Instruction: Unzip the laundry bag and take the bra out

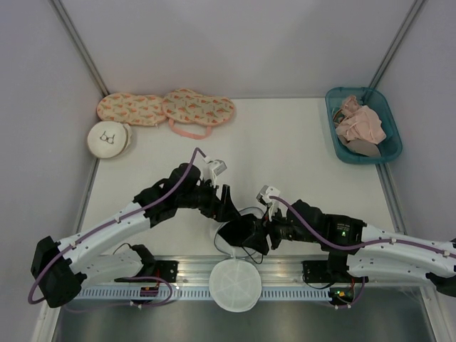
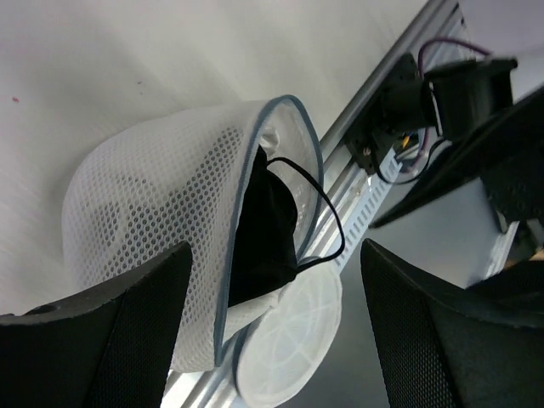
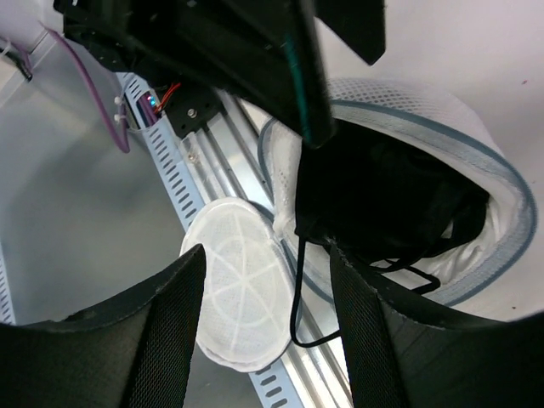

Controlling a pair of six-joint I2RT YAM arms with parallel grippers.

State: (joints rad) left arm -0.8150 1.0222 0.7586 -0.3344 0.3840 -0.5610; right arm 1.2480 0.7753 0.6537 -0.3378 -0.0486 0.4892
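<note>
Both arms are hovering over the opened laundry bag at the near edge of the surface.

The laundry bag [image 2: 144, 212] is lying unzipped beside the metal rail [image 1: 285, 271], its grey-blue rim gaping. The bra [image 2: 268, 221], which is black here, is sitting inside with thin straps spilling out. The left fingers [image 2: 110, 340] are spread wide and gripping nothing. The right fingers [image 3: 161, 340] are also standing apart, with a strap dangling between them unpinched. A round white mesh disc [image 1: 234, 285] is resting on the rail.
</note>
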